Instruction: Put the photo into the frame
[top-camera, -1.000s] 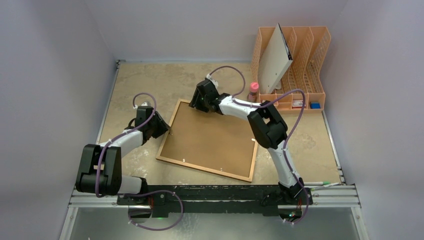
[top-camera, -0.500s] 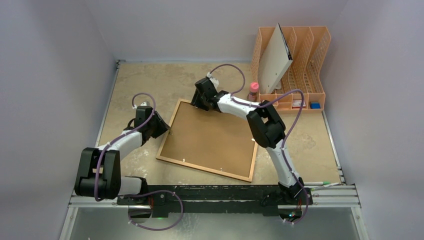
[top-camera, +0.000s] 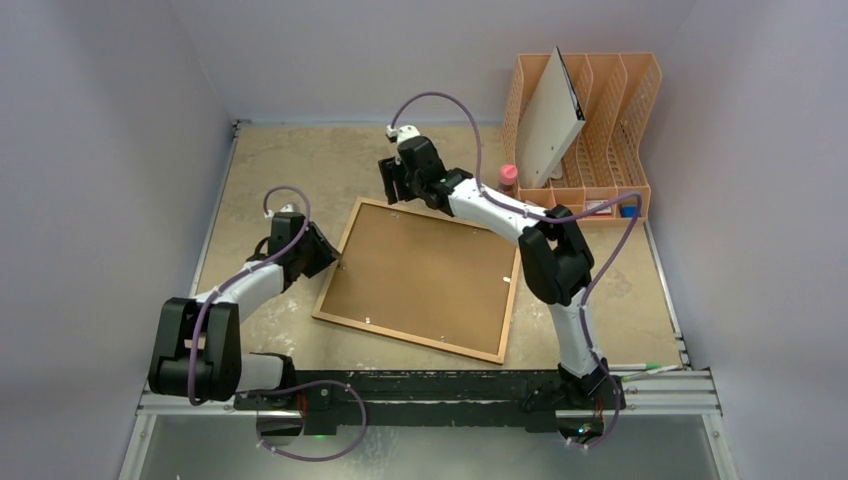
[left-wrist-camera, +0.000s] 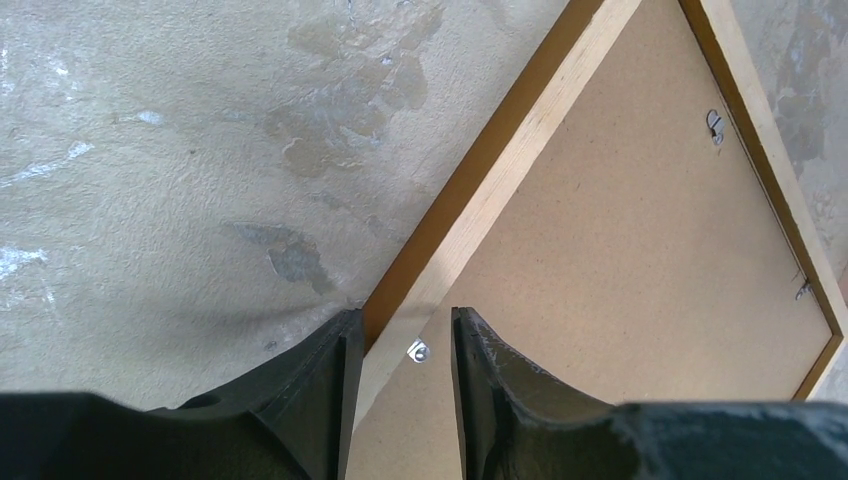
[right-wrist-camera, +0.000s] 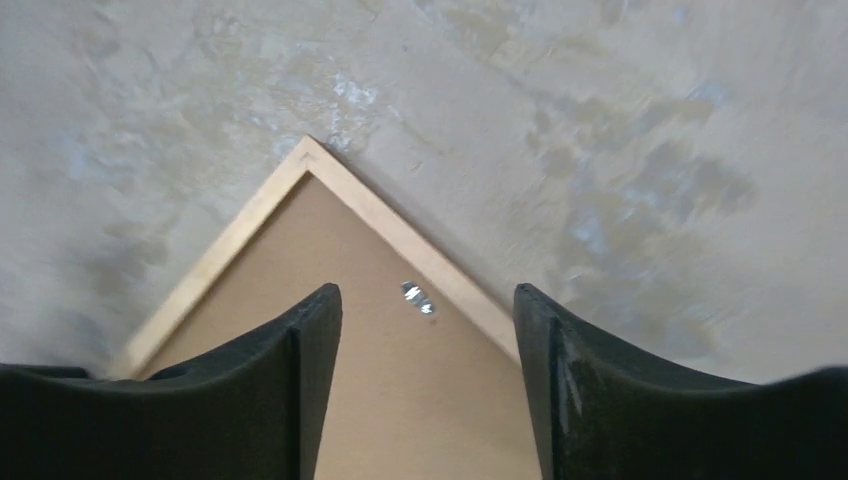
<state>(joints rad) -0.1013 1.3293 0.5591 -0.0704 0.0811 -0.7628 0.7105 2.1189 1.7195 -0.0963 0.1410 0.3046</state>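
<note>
The frame (top-camera: 405, 339) lies face down on the table, its brown backing board (top-camera: 420, 280) filling it. The photo is hidden. My left gripper (top-camera: 338, 262) sits low at the frame's left edge. In the left wrist view this left gripper (left-wrist-camera: 405, 320) is open, one finger outside the light wooden rail (left-wrist-camera: 520, 140) and the other over the board, with a small metal clip (left-wrist-camera: 418, 351) between them. My right gripper (top-camera: 392, 195) hovers above the frame's far corner (right-wrist-camera: 330, 172). That right gripper (right-wrist-camera: 426, 290) is open and empty, with another clip (right-wrist-camera: 417, 297) below it.
An orange file rack (top-camera: 600, 100) holding a white board (top-camera: 550, 120) stands at the back right, with a pink bottle (top-camera: 508, 180) at its left side. A pen (top-camera: 640, 368) lies by the near right rail. Grey walls close in both sides.
My right gripper has lifted off the frame's far corner, moved toward the back of the table and opened wider. The left gripper has stayed at the frame's left edge.
</note>
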